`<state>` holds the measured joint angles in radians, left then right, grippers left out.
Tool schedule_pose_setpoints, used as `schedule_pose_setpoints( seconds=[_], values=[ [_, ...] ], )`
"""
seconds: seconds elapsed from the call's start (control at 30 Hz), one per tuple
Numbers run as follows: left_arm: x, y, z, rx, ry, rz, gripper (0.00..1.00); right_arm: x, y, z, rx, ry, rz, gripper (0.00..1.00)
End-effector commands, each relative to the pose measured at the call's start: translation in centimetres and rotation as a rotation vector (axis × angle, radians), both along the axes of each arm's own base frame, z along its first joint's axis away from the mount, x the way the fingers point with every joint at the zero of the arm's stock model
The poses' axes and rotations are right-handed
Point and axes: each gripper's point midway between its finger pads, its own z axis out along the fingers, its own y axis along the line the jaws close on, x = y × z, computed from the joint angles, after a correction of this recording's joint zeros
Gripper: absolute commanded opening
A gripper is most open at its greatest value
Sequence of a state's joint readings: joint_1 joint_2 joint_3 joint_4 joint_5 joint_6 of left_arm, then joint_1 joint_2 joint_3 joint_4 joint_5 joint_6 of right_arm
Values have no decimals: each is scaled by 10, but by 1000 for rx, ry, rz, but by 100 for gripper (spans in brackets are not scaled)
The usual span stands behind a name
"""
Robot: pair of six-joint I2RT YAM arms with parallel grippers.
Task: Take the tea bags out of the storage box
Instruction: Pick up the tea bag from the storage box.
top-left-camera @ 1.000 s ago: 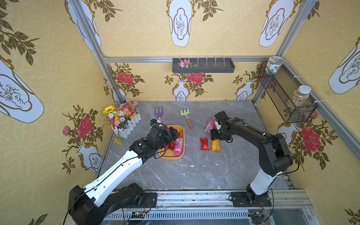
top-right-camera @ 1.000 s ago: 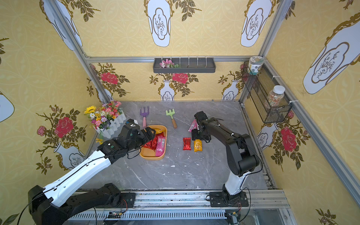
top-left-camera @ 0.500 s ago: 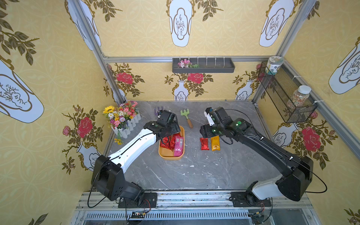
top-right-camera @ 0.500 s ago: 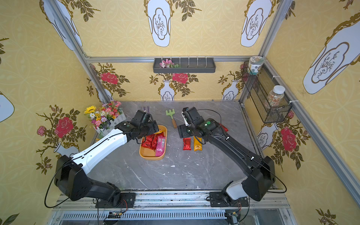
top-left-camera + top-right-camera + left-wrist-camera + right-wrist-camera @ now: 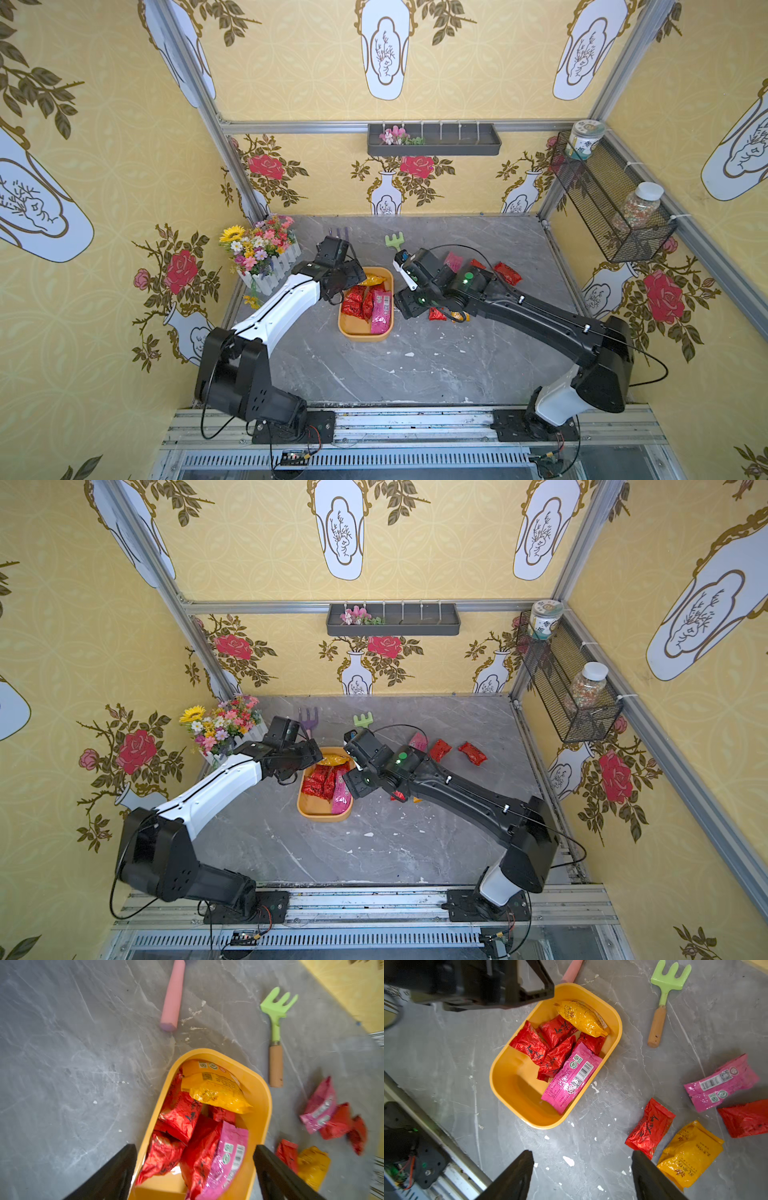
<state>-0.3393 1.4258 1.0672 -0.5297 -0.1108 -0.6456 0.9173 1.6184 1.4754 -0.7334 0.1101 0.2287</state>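
left gripper: jaws spread wide, nothing between them. We've got it hanging over the 11 o'clock corner of the storage box.
right gripper: fingers apart as well, empty, over bare table just at 3 o'clock of the box.
storage box: we find it on the grey table, a touch toward 9 o'clock from the middle, long axis running 12 to 6.
tea bags in the box: six by our count. That's four red, a golden-orange sachet at the 12 o'clock end, and a pink sachet along the 3 o'clock wall.
tea bags on the table: five. A loose red sachet and a loose orange sachet lie side by side at 3 o'clock of the box, partly under the right arm in both top views. Toward 2 o'clock we see a loose pink sachet and two more red.
green rake: 1 o'clock of the box, apart from it.
purple rake: 11 o'clock, head showing past the left arm.
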Motion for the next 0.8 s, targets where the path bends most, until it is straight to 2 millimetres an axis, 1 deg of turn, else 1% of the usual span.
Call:
schedule_pose_setpoints(
  seconds=[0.0,0.1,0.17,0.27,0.33,0.37,0.47,0.57,0.67,0.77],
  values=[
    [-3,-1,19,-164,-60,32,94,20,24,-4,-53,-85,89,77],
    [-13,18,27,-285,-87,113,94,39,44,-19,-138,-121,144,76],
    [-21,30,31,-355,-110,158,94,56,56,-28,-193,-148,157,75],
    [-36,44,27,-430,-123,212,94,73,72,-41,-249,-169,189,74],
    [-44,51,26,-469,-132,240,94,82,82,-46,-267,-182,204,74],
    [-48,54,27,-489,-138,250,94,88,86,-53,-285,-184,212,74],
    [-58,59,28,-532,-155,277,94,97,102,-67,-313,-191,248,76],
    [-66,58,32,-572,-176,291,95,106,113,-80,-338,-202,266,78],
    [-71,55,33,-596,-180,287,95,110,120,-91,-350,-204,278,79],
    [-73,54,30,-602,-170,282,95,114,121,-97,-360,-213,279,79]
  ],
)
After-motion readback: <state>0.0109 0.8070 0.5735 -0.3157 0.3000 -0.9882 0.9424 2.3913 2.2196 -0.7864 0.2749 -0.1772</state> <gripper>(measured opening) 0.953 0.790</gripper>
